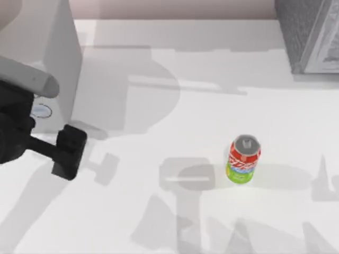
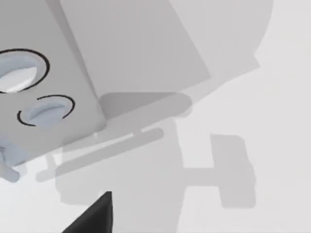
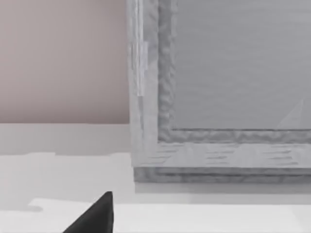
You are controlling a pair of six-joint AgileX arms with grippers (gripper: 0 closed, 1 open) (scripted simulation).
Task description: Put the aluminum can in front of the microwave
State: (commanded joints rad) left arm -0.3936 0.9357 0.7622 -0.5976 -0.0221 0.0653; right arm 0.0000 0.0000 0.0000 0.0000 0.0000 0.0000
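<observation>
The aluminum can (image 1: 243, 159) stands upright on the white table (image 1: 175, 222), right of centre, with a silver top, red label and lime-green bottom. The microwave (image 1: 47, 53) is the large pale grey box at the far left; its two round dials (image 2: 22, 73) show close up in the left wrist view. My left gripper (image 1: 69, 152) hovers by the microwave's near right corner, far to the left of the can, with nothing in it. A dark tip of my right gripper (image 3: 95, 218) shows in the right wrist view, facing the speckled box.
A darker speckled grey box (image 1: 310, 34) with a pale framed panel (image 3: 233, 68) stands at the far right corner. A pinkish wall (image 3: 63, 58) runs behind the table. Open table surface lies between the microwave and the can.
</observation>
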